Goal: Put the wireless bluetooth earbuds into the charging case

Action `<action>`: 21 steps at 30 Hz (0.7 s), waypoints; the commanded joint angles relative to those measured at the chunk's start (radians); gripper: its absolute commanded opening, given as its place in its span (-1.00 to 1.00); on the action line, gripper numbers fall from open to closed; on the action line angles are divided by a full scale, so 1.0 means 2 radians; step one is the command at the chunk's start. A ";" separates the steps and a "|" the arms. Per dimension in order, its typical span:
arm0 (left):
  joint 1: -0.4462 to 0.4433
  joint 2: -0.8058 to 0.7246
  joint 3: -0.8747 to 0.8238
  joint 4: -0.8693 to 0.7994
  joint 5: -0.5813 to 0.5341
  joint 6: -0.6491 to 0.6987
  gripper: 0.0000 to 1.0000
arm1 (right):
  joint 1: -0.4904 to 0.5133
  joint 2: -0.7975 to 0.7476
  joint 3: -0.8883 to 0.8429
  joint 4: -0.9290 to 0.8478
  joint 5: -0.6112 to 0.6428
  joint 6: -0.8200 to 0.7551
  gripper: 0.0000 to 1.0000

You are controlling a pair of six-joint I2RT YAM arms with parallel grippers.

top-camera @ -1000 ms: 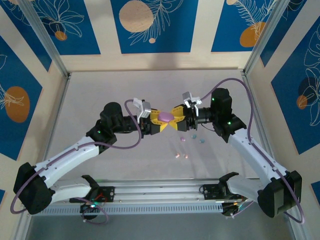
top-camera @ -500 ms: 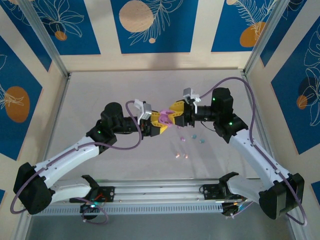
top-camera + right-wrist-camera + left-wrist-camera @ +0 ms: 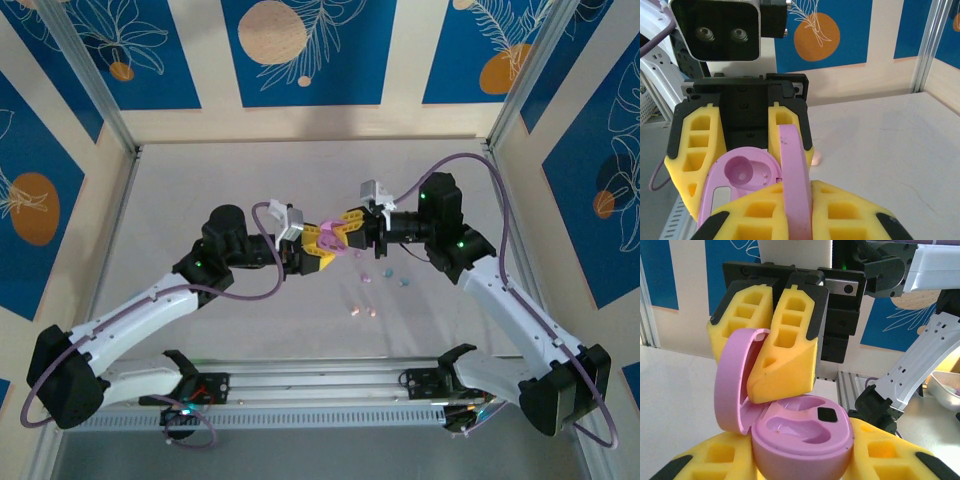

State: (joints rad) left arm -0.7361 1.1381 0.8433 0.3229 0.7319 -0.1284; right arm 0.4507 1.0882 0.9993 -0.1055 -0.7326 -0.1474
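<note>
Earbuds [image 3: 365,281] lie loose on the surface [image 3: 220,180], apart from both sets of jaws. The left gripper [image 3: 318,245] has its jaws pinching the base of a pink charging case [image 3: 802,437]. The right gripper [image 3: 347,228] pinches the hinged lid [image 3: 732,385], which is swung upright. The case's moulded wells are bare. The buds are scattered on the near side of the grippers.

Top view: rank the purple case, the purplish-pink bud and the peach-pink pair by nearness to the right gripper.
1. purple case, held by the right gripper.
2. purplish-pink bud, on the table toward the bases.
3. peach-pink pair, closest to the bases.
</note>
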 commanded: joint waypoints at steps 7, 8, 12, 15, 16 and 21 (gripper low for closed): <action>-0.002 0.003 0.013 0.010 0.014 0.004 -0.07 | 0.008 0.001 0.029 -0.044 -0.009 -0.037 -1.00; -0.002 0.004 0.014 0.009 0.014 0.002 -0.03 | 0.009 0.000 0.029 -0.044 -0.008 -0.039 -1.00; -0.002 0.009 0.018 0.011 0.014 -0.003 0.12 | 0.014 0.000 0.030 -0.045 0.002 -0.044 -1.00; -0.002 0.012 0.022 0.008 0.013 -0.005 0.16 | 0.017 0.000 0.030 -0.045 0.012 -0.047 -1.00; -0.003 0.013 0.022 0.007 0.013 -0.006 0.17 | 0.018 -0.001 0.028 -0.043 0.013 -0.047 -1.00; -0.003 0.018 0.024 0.009 0.016 -0.008 0.20 | 0.020 -0.004 0.025 -0.039 0.024 -0.045 -1.00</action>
State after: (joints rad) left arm -0.7380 1.1694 0.8562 0.3283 0.7441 -0.1333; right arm 0.4808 1.0904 1.0286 -0.1738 -0.6949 -0.2211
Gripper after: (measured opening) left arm 0.599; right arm 0.134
